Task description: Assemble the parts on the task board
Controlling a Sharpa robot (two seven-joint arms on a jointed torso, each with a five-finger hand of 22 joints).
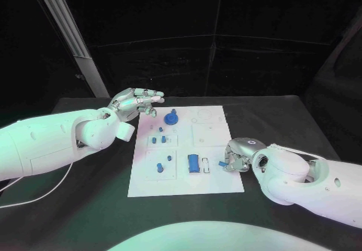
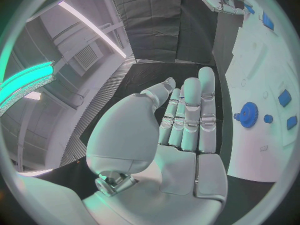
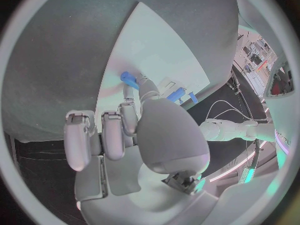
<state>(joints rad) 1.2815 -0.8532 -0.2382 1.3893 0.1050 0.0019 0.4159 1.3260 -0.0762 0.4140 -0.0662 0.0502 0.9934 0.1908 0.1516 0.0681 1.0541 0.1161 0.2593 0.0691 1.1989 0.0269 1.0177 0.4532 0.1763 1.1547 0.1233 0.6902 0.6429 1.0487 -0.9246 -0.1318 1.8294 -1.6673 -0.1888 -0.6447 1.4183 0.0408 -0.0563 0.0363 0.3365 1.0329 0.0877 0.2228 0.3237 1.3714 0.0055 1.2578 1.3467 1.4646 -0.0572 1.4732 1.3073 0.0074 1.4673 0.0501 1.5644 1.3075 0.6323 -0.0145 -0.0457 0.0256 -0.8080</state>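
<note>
The right hand (image 1: 240,155), at the near right edge of the white task board (image 1: 218,183), pinches a small blue part (image 3: 129,78) between thumb and fingertip with its other fingers curled in; the left hand (image 1: 136,103) hovers by the board's far left corner, fingers straight, slightly apart and holding nothing. On the board lie a blue gear (image 1: 171,118) at the far end, small blue pegs (image 1: 158,139) mid-board and a larger blue block (image 1: 194,163) nearer the robot. The pinched part appears light, rigid and smooth, so it is judged liable to slip or twist and best held across its sides, the end to be inserted left free.
</note>
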